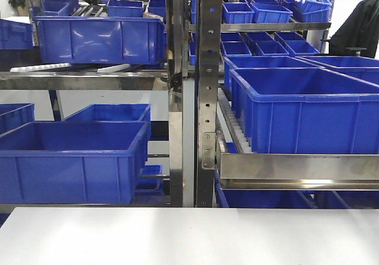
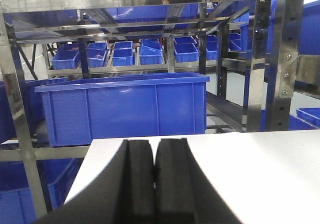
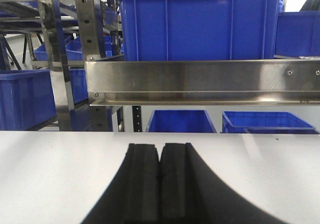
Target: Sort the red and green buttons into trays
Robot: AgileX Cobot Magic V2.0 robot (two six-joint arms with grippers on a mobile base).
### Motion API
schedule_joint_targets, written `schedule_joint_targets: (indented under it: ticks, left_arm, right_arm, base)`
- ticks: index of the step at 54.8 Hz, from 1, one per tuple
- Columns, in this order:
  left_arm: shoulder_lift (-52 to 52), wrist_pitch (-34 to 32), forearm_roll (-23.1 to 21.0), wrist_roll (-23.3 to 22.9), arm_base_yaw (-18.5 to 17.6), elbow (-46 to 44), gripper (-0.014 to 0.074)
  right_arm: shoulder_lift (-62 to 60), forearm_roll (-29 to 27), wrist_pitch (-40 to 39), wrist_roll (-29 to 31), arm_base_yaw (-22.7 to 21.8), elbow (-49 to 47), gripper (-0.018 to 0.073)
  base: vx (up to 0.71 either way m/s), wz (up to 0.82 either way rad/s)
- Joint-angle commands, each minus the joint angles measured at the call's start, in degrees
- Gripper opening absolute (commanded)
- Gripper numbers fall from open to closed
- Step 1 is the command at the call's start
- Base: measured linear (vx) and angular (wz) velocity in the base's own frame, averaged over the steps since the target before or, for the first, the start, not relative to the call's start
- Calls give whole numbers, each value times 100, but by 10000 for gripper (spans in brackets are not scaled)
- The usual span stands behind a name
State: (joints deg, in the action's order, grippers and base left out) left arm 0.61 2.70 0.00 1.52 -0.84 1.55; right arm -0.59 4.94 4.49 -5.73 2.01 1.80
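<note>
Blue crates (image 1: pixel 74 158) line the steel rack (image 1: pixel 208 69); left gripper (image 2: pixel 155 151) and right gripper (image 3: pixel 160 154) pressed together.

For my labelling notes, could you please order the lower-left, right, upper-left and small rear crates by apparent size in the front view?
Lower-left crate and right crate: alike, unranked.
Then upper-left crate.
Smallest: rear crate, though farther away.

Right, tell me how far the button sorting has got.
Nothing looks done: no buttons or trays show in any view. Nothing is in hand: the left gripper and right gripper hang over the white table, jaws shut and empty. All sorting is left.
</note>
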Motion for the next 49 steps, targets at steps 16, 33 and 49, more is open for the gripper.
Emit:
schedule_joint_targets:
  ticks: [16,33,49]
  left_arm:
    - [84,-1029,-104,-272,-1,-172,-6]
    - [-264,577,130,-455,-1,-1615,-3]
    - [-1451,1645,615,-440,-1,-1875,28]
  right_arm:
    - [-50,-18,-693,-9,-20,-187,-9]
    - [844,51,825,-9,-20,-1725,-9]
    - [2076,51,935,-3,-20,-1863,0]
  base:
    - [0,0]
    - [0,0]
    - [0,0]
